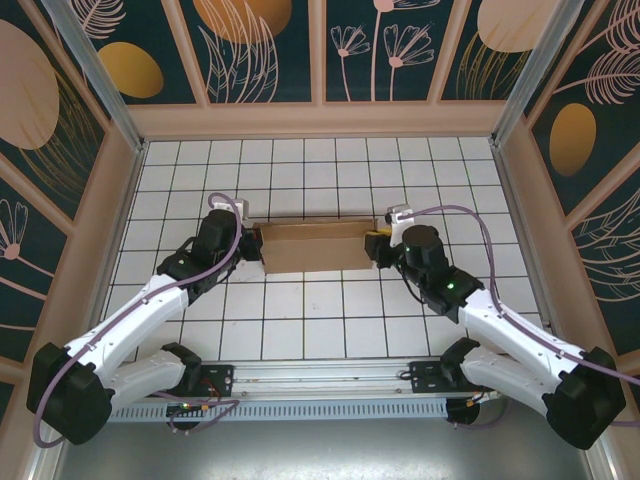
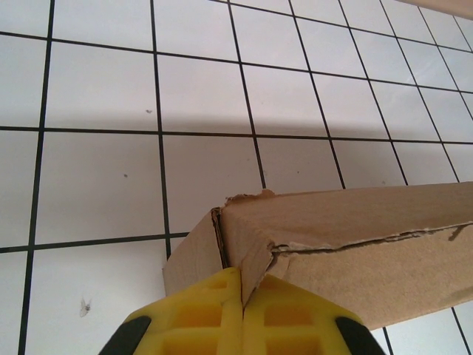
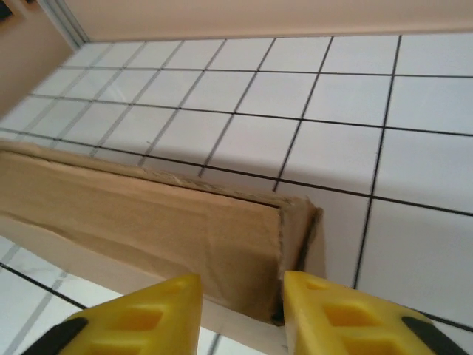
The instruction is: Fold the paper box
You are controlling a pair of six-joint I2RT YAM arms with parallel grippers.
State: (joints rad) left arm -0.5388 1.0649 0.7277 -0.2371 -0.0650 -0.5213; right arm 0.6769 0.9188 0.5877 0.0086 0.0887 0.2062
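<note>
**Two grippers work the ends of a nearly formed box**

Mid-table lies the paper box [image 1: 315, 247], a shallow rectangular shell of plain brown cardboard. Its long side runs left to right on the white tiled table [image 1: 300, 330], between my two arms.

At its left end the left gripper [image 2: 242, 322] is clenched. The yellow fingers [image 2: 295, 322] meet face to face, and the point of a brown end flap [image 2: 255, 274] runs down into the seam between them, so I read it as pinching that flap. The fold line along the top of the box is ragged there and gapes a little.

At the right end the right gripper [image 3: 242, 314] has its yellow fingers [image 3: 140, 318] parted, one on either side of the box's corner. I cannot see either of them pressing the cardboard, so I take it as released, straddling rather than gripping.

My judgement is that the body is formed and I am on the end closures, with the left end pinned and the right end free. The next move calls for the right fingers to seat the corner wall, which stands slightly off the side panel. Meanwhile the left grip should keep the box from sliding.

I can read no brand, label or lettering anywhere, and the cardboard is blank.
</note>
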